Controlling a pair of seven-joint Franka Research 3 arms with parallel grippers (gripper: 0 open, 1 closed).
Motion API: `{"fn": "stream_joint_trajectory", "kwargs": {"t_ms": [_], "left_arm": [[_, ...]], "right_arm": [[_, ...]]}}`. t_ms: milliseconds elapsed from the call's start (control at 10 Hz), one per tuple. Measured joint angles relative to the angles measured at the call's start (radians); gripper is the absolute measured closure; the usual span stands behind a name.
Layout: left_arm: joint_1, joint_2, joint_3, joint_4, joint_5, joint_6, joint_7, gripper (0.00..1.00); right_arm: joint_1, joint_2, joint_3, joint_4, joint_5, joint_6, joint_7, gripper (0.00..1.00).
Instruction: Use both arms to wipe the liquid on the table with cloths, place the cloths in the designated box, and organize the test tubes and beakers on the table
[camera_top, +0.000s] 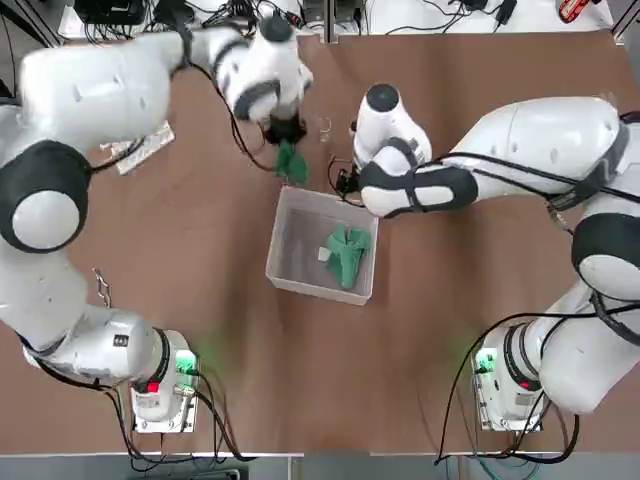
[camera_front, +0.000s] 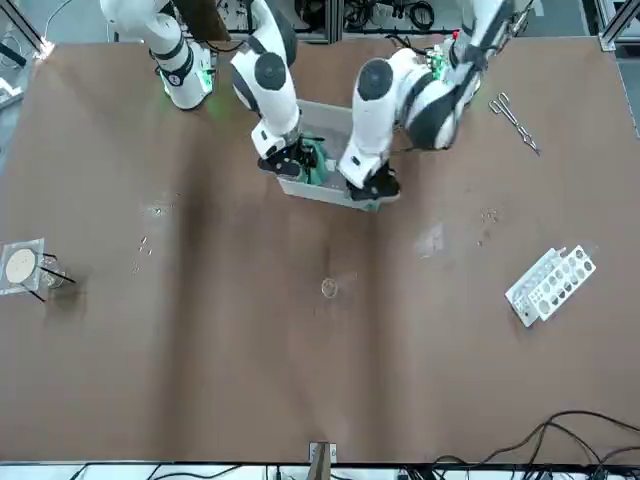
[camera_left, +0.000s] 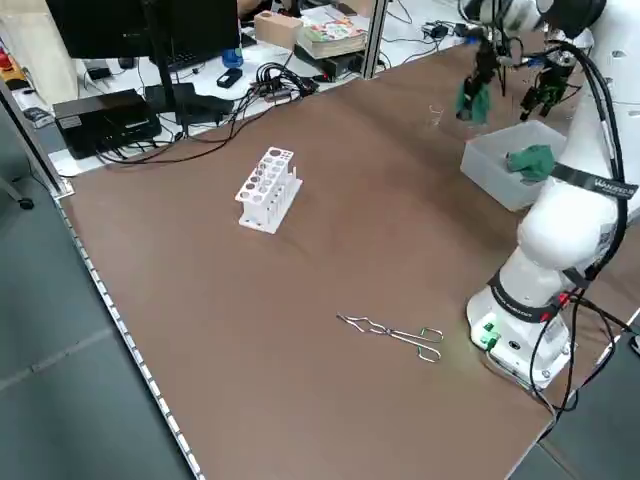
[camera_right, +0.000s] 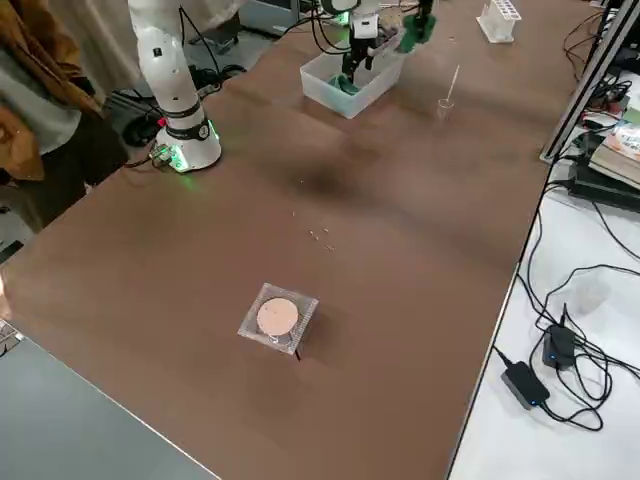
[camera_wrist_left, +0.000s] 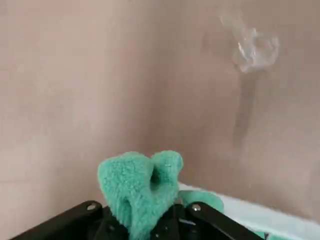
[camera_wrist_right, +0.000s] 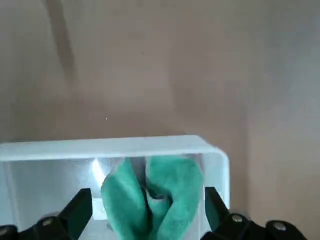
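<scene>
One green cloth (camera_top: 291, 161) is being held clamped in the left gripper (camera_top: 287, 140), whose jaws are pinched on it just beyond the box (camera_top: 288, 240). Over the box, the right gripper (camera_wrist_right: 147, 212) is being kept with jaws apart above the second cloth (camera_top: 347, 253) lying inside.

I can read just one thing: small white letters on the black band of my left arm (camera_left: 590, 185) in the left side view. They are too tiny to make out. No other words or nos. show anywhere.
</scene>
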Motion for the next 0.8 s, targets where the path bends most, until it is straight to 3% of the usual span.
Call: {"fn": "stream_joint_trajectory", "kwargs": {"t_ms": [200, 500, 800], "left_arm": [[0.127, -0.019, 0.001, 0.028, -0.085, -0.019, 0.142, 0.89], [0.331, -0.037, 0.002, 0.028, -0.184, -0.109, 0.440, 0.89], [0.390, -0.011, 0.002, -0.031, -0.200, -0.111, 0.502, 0.89]], "right_arm": [[0.020, 0.001, 0.000, -0.005, 0.000, 0.007, 0.013, 0.00], [0.103, 0.031, 0.000, -0.062, 0.000, 0.124, 0.120, 0.00], [0.207, 0.109, 0.000, -0.070, 0.000, 0.163, 0.214, 0.00]]}}
